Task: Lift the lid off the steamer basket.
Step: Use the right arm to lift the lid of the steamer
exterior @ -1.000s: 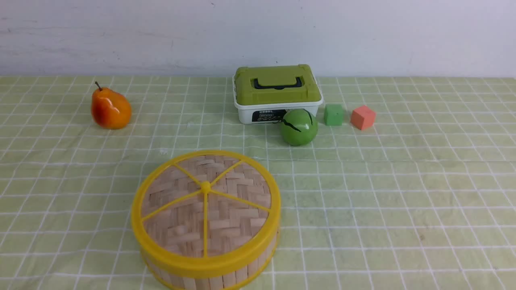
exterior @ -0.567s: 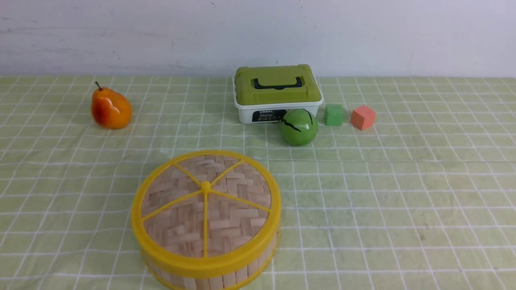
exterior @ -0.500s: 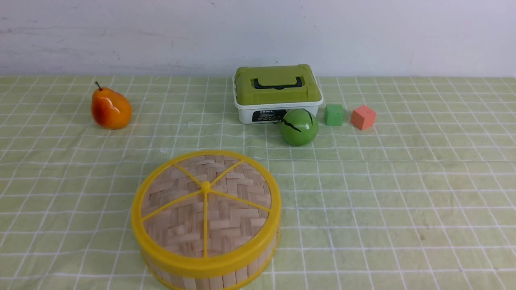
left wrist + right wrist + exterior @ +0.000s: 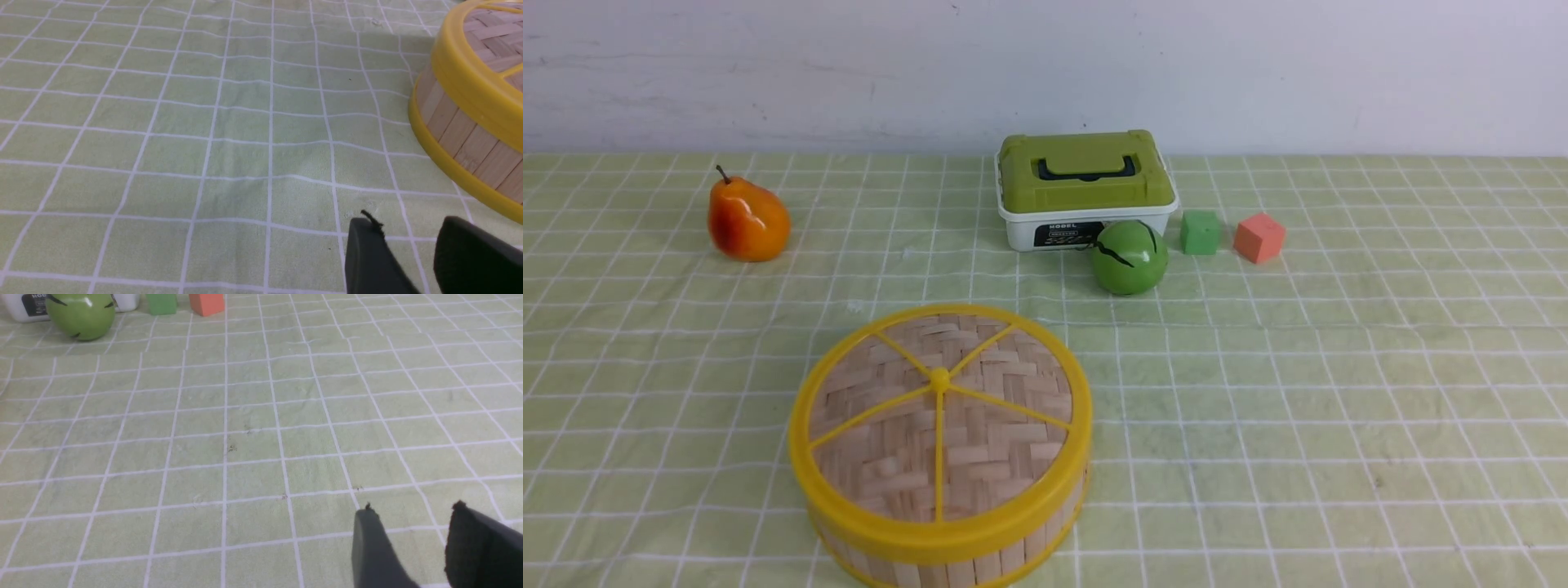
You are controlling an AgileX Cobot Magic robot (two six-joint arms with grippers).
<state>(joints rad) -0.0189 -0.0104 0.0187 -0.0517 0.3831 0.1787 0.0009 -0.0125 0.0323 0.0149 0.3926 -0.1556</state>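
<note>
Sitting unchanged over the last second, the lid (image 4: 939, 408) is still resting squarely on the steamer basket (image 4: 1013, 557) at the near left of the cloth (image 4: 1298, 408), so removal is not yet beginning. The left gripper (image 4: 406, 222) is hovering near the basket's wall, the right gripper (image 4: 412, 508) over bare cloth well apart, both jaws parted, gripping nothing.

Light bright, even | soft shadow beside steamer basket (image 4: 461, 139) | glare spots on pear (image 4: 748, 222), green ball (image 4: 1129, 258) | wrist views slightly soft
</note>
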